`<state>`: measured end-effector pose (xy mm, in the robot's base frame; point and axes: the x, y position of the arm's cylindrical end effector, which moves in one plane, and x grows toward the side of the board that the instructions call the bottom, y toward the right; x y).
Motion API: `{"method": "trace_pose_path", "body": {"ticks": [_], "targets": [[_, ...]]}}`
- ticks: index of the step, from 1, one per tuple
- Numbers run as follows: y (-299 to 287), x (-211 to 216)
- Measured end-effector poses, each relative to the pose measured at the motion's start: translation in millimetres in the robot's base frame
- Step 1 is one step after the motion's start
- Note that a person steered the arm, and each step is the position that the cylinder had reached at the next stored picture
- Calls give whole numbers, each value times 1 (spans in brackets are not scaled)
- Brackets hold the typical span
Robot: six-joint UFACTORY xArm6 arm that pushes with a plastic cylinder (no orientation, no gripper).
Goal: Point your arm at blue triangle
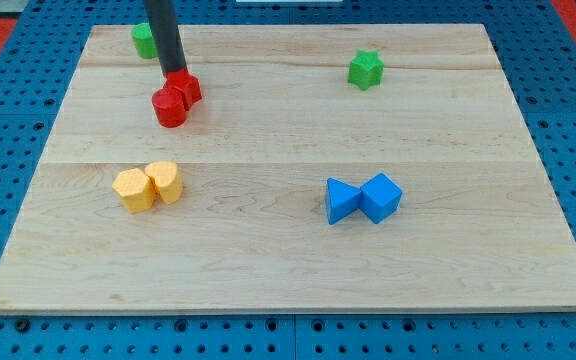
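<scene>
The blue triangle (341,201) lies on the wooden board (288,250) at the lower right of centre, touching a blue cube (381,197) on its right. My rod comes down from the view's top left, and my tip (174,72) sits at the top edge of two touching red blocks (176,98). The tip is far to the upper left of the blue triangle.
Two touching yellow blocks (149,186) lie at the left of centre. A green block (145,39) sits at the top left, partly behind the rod. A green star-like block (365,69) sits at the upper right. Blue pegboard surrounds the board.
</scene>
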<state>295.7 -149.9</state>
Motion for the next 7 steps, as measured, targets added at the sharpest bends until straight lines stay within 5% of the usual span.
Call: {"method": "trace_pose_path", "body": {"ticks": [4, 7], "targets": [[63, -2], [181, 70]]}}
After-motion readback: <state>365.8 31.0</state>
